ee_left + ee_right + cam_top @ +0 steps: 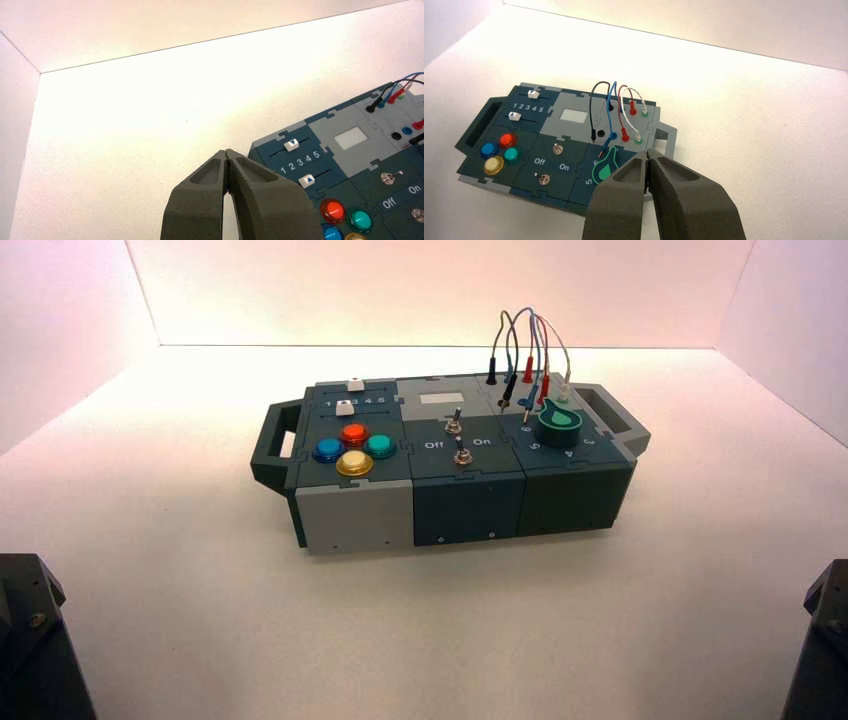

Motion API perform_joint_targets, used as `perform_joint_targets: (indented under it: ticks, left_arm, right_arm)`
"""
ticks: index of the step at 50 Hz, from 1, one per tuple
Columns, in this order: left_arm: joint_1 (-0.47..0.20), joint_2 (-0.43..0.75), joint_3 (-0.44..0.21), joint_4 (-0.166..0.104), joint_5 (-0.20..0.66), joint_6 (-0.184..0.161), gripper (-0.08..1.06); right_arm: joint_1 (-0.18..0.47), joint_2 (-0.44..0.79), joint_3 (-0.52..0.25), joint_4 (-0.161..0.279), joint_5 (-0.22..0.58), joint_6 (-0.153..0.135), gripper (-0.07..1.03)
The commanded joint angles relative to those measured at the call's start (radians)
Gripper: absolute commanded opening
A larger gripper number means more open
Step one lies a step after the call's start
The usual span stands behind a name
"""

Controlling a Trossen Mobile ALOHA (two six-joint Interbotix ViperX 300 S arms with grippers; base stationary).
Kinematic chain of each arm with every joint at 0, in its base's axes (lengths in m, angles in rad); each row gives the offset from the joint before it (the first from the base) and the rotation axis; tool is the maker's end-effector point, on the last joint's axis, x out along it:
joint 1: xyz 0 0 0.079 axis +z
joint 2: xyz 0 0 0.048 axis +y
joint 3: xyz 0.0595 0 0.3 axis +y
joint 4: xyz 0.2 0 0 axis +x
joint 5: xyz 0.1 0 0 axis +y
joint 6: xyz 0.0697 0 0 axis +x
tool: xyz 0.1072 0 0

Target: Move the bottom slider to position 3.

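High view: both arms sit parked at the bottom corners of the frame, the left arm (35,640) and the right arm (822,640) well short of the box (460,505) on the white table (200,590). On the box's left panel the bottom slider (345,408) sits just behind the red button (355,433), beneath the row of small numerals; its twin, the upper slider (354,384), lies farther back. "Off" and "On" flank the two toggle switches (456,437), and a green knob (559,425) sits near the plugged wires (525,340).

Left wrist view: the left gripper (227,156) hangs over bare table beside the box, fingers pressed together at the tips, empty. The printed row reads "1 2 3 4 5", with position 3 (300,162) in the middle. The bottom slider (306,180) stands below the numerals, toward their low end.

Right wrist view: the right gripper (647,156) hovers above the box's knob end, fingers clenched tip to tip and holding nothing. "Off", "On" and "1 2 3 4 5" are legible; the bottom slider (514,116) sits near the low end of the numerals.
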Motion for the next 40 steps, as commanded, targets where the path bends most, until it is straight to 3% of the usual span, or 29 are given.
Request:
perform_joint_targets:
  ticks: [1, 20, 29, 40]
  left_arm:
    - [-0.009, 0.003, -0.034, 0.003, -0.003, 0.003, -0.03]
    - [-0.034, 0.011, -0.032, 0.003, -0.003, 0.003, -0.03]
    - [-0.104, 0.097, -0.058, 0.003, 0.035, 0.003, -0.03]
    - [-0.229, 0.285, -0.126, 0.003, 0.109, 0.005, -0.03]
  right_arm:
    - [0.002, 0.005, -0.015, 0.0, -0.005, 0.003, -0.02]
    - [0.002, 0.005, -0.015, 0.0, -0.005, 0.005, -0.02]
    - [0.002, 0.012, -0.014, 0.0, -0.005, 0.003, -0.02]
    - [0.002, 0.012, -0.015, 0.0, -0.003, 0.005, -0.02]
